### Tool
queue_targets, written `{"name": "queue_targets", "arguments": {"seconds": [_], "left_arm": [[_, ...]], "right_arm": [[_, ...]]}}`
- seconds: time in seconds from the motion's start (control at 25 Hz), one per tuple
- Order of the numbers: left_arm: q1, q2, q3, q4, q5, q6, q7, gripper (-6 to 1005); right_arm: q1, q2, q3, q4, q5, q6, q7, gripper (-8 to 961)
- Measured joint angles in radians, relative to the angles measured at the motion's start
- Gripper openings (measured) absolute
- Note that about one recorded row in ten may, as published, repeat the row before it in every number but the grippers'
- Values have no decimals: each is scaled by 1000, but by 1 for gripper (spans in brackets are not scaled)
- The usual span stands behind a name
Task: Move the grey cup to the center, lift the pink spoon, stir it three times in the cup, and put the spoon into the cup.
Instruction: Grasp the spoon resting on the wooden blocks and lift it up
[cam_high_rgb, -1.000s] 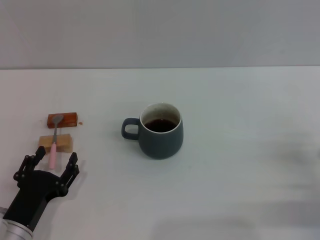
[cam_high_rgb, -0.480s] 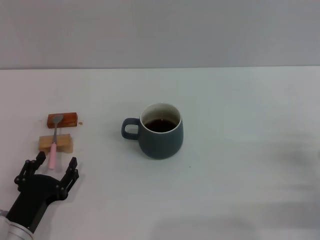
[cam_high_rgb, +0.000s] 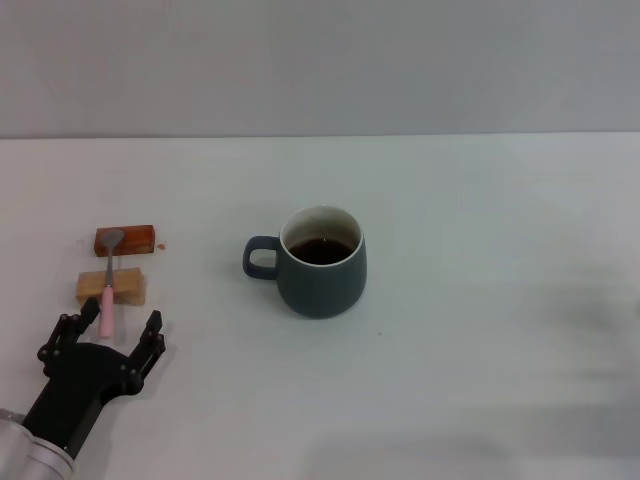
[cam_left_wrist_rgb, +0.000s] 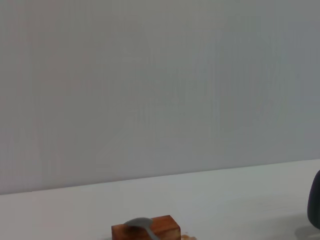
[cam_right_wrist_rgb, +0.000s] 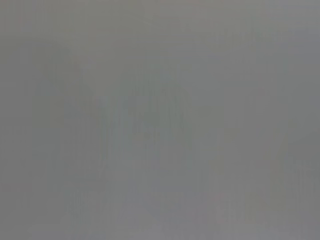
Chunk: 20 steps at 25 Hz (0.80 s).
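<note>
The grey cup (cam_high_rgb: 323, 262) stands near the middle of the white table, handle toward my left, dark liquid inside. The pink spoon (cam_high_rgb: 107, 290) lies across two small wooden blocks at the far left, its metal bowl (cam_left_wrist_rgb: 138, 223) resting on the reddish-brown block (cam_high_rgb: 125, 241). My left gripper (cam_high_rgb: 104, 338) sits low at the front left, open, its fingers on either side of the spoon's handle end, just short of it. The right gripper is out of view.
A tan block (cam_high_rgb: 111, 287) supports the spoon's handle in front of the reddish-brown block (cam_left_wrist_rgb: 146, 230). The cup's dark edge (cam_left_wrist_rgb: 315, 200) shows in the left wrist view. A grey wall runs behind the table. The right wrist view shows only blank grey.
My left gripper has barely moved, staying open. The cup has not moved; the spoon has turned slightly.
</note>
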Motion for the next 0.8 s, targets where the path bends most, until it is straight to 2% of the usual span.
{"name": "queue_targets", "arguments": {"seconds": [0.8], "left_arm": [[-15, 2, -17, 8, -43, -31, 2, 776]], "right_arm": [[3, 0, -12, 12, -3, 0, 1, -1]]}}
